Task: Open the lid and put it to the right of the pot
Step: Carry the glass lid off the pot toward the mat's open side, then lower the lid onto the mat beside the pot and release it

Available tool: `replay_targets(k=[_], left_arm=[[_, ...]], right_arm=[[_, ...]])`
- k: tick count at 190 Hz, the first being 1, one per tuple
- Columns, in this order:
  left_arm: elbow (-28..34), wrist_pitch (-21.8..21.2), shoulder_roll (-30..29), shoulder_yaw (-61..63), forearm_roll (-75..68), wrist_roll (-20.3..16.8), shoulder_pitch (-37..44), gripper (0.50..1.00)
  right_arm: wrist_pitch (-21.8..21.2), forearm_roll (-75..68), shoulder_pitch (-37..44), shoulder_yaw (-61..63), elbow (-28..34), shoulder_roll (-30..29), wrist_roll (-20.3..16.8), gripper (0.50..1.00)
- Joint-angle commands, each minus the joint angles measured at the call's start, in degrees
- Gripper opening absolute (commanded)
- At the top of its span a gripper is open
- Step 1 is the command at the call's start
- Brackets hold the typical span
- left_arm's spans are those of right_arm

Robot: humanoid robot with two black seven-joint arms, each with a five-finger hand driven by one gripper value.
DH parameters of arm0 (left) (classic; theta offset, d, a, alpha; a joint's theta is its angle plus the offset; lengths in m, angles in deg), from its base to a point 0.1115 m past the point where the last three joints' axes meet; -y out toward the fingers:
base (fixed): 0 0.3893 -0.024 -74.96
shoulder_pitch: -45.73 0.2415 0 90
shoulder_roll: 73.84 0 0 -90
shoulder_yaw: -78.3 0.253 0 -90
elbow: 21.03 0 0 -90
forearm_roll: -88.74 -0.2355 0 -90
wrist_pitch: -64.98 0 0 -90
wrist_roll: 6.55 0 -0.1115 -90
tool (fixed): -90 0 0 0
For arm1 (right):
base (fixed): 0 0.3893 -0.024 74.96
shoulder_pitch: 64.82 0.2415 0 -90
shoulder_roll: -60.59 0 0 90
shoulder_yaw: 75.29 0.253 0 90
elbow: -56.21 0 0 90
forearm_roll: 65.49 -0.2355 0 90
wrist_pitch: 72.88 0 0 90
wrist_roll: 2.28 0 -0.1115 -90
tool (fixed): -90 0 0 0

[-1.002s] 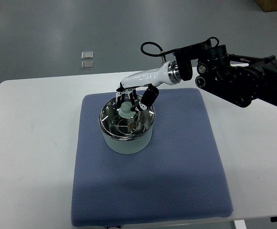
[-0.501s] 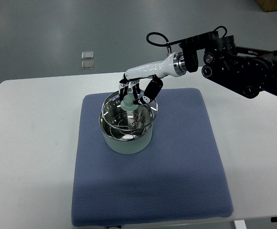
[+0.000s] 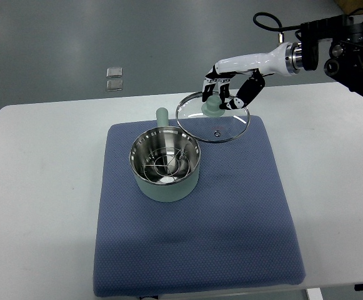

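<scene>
A pale green pot [image 3: 165, 167] with a steel inside stands open on the blue mat [image 3: 231, 219], its handle [image 3: 161, 116] pointing away from me. The glass lid [image 3: 213, 119] with a steel rim hangs in the air up and to the right of the pot, tilted. My right hand [image 3: 222, 94] comes in from the upper right and is shut on the lid's pale green knob [image 3: 214, 106]. The left arm does not show.
The blue mat lies on a white table [image 3: 37, 187]. Beyond the table's far edge, two small clear squares [image 3: 114, 79] sit on the grey floor. The mat to the right of the pot is bare.
The lid has come off the pot. My right hand has carried it up and to the right, and the pot's inside now shows.
</scene>
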Motion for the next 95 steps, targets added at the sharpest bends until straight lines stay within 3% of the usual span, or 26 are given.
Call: replay_targets(k=[1,47,95], left_arm=[[-0.07,0.00,0.00,0.00,0.00,0.02,0.00,1.000],[-0.25,0.00,0.00,0.00,0.00,0.02,0.00,1.000],[-0.34,0.00,0.00,0.00,0.00,0.02,0.00,1.000]], right_arm=[[0.07,0.00,-2.06,0.00,-0.01,1.92,0.91,0.500],[1.04,0.00,-7.16,0.09,0.52,3.94,2.23,0.500],[5.17,0.18,-11.91,-0.09,-0.27,0.51,2.15,0.500]])
